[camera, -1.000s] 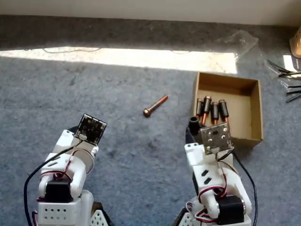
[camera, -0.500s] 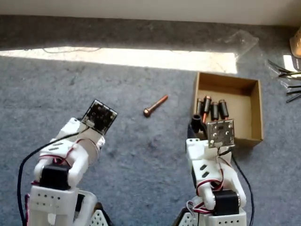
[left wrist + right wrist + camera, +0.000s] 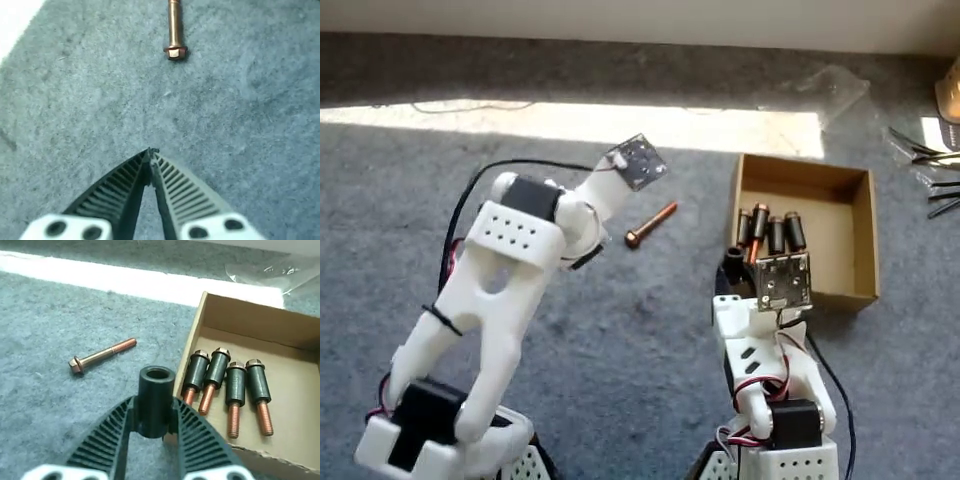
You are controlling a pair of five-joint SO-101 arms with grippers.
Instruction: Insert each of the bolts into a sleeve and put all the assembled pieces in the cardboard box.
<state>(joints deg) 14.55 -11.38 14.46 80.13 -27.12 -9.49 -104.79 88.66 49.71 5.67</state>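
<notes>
One bolt [image 3: 173, 25] ahead of left tool [image 3: 150, 152]

The grey carpeted tabletop [image 3: 620, 340] carries one loose bolt [image 3: 651, 224], lying flat near the open cardboard box [image 3: 835, 255]. A clear plastic bag [image 3: 832, 84] lies beyond the box.

Your left arm [image 3: 510, 290] stretches forward, jaws pressed together and pointing down; your right arm [image 3: 765, 350] sits folded low, jaws clamped on the sleeve [image 3: 156, 400].
</notes>
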